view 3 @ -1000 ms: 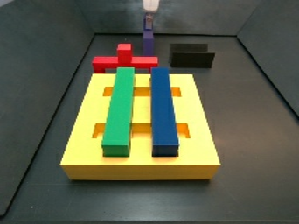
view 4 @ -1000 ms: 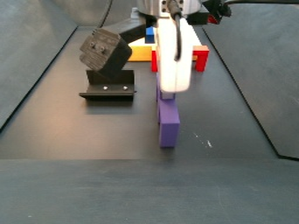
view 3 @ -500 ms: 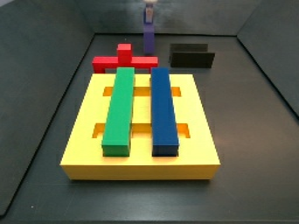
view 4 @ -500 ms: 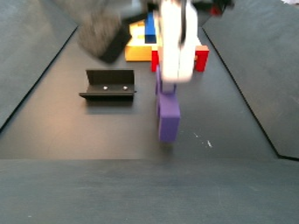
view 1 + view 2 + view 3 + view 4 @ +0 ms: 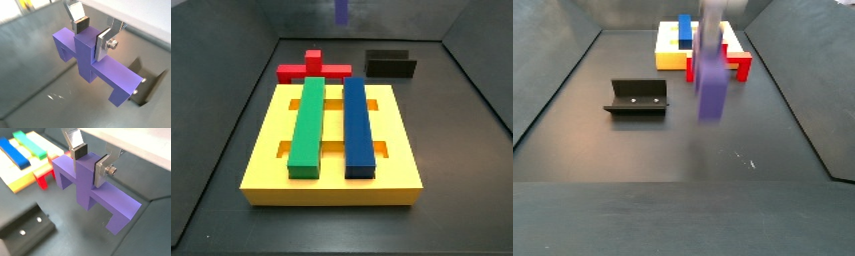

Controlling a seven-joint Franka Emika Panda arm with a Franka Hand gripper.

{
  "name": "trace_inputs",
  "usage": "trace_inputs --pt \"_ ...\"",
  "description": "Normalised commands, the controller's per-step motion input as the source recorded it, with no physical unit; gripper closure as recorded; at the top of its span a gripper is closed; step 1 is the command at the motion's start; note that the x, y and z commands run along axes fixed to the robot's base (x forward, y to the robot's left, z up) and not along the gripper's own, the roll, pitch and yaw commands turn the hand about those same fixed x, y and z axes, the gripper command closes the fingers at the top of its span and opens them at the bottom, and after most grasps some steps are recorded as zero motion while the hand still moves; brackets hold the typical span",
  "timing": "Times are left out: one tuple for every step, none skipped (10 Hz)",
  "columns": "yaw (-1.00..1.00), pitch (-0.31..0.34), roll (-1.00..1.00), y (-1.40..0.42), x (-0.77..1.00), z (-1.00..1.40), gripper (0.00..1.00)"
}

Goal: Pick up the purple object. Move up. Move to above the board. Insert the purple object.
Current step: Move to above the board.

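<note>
Purple object (image 5: 93, 62): both wrist views show its central upright bar clamped between the gripper's (image 5: 92, 33) silver fingers (image 5: 101, 170). In a side view it (image 5: 711, 82) hangs blurred above the floor, frame centre, near the board (image 5: 673, 50).

A lab test cell: dark walled enclosure (image 5: 593, 130) with a bolted fixture (image 5: 636, 98).

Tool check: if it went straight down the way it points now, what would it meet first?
Probably bare floor. The tool grips the purple object, which would land first; the board lies off to the side.
</note>
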Motion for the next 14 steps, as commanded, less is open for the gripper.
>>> trace_inputs --pt "0.00 0.026 0.01 0.01 0.02 1.40 1.00" --pt "0.00 0.073 -0.01 0.01 0.03 0.90 1.00" --pt "0.00 0.089 0.00 0.00 0.03 0.39 1.00" --pt "0.00 0.068 0.00 0.01 0.05 0.17 1.00" --pt "1.00 0.036 0.01 -1.40 -0.03 0.16 1.00" --pt "1.00 0.035 0.01 -1.40 -0.03 0.16 1.00" --pt "1.00 0.028 0.02 -1.40 -0.04 0.16 1.00" --pt "1.00 0.028 0.01 -1.40 -0.04 0.16 1.00" --pt "1.00 0.032 0.01 -1.40 -0.03 0.16 1.00" --pt "1.00 0.034 0.01 -1.40 -0.04 0.17 1.00" --pt "1.00 0.035 0.01 -1.40 -0.03 0.17 1.00" --pt "1.00 0.040 0.01 -1.40 -0.03 0.18 1.00" --pt "1.00 0.047 0.01 -1.40 -0.02 0.19 1.00" --pt "1.00 0.058 0.02 -1.40 0.00 0.21 1.00"
